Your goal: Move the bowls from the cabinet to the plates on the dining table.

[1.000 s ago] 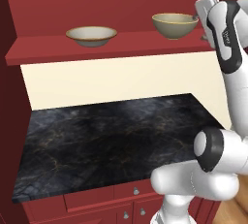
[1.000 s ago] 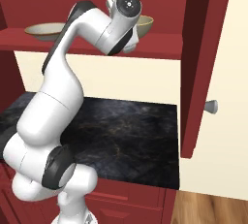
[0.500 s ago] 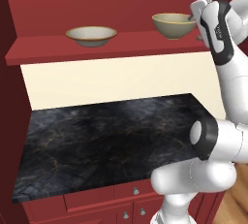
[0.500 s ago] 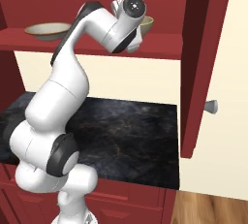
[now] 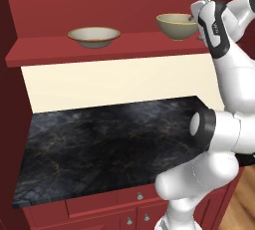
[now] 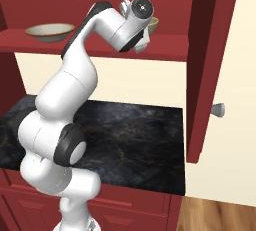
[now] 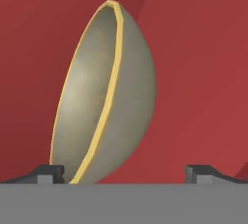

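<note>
Bowls are found on the red shelf [image 5: 107, 50] of the cabinet [image 5: 99, 5]: the deeper olive-tan bowl [image 5: 178, 26] stands at the shelf's right end, the shallow cream bowl [image 5: 93, 36] well apart toward its middle. The gripper [image 7: 125, 172] is held level with the shelf, just beside the olive-tan bowl, and its jaws are spread wide and empty. In the hand view the bowl's gold rim [image 7: 109, 92] is seen running up between the two fingertips [image 7: 48, 172], apparently so that one jaw can be passed inside the rim and one outside. No contact can be made out yet. Below the shelf, a black marble counter [image 5: 109, 144] is seen.
</note>
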Available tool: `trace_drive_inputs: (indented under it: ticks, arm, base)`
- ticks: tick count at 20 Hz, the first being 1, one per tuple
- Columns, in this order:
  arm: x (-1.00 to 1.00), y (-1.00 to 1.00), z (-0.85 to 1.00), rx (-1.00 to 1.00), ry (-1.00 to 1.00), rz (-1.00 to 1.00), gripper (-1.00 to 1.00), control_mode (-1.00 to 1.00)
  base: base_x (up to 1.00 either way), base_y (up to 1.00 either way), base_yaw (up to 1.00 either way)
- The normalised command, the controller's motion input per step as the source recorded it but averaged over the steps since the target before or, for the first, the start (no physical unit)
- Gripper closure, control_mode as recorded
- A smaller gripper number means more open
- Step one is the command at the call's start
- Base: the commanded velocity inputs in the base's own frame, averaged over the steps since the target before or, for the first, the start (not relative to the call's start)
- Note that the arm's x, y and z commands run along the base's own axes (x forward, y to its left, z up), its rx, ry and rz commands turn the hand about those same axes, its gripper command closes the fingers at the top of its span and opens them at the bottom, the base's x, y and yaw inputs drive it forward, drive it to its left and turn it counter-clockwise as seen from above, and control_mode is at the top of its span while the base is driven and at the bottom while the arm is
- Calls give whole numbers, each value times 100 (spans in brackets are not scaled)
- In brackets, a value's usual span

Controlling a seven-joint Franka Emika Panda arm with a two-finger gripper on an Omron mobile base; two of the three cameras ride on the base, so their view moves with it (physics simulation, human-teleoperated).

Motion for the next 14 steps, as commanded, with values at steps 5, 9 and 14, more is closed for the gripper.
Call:
trace_drive_inputs:
  ticks: [5,9,14]
  arm:
    - [50,-15,0,0,1,0,-100,-100]
    - [30,-6,-1,0,1,0,-100,-100]
    - [16,0,-1,0,2,0,-100,-100]
  base:
    - [0,0,0]
    - [0,0,0]
    - [0,0,0]
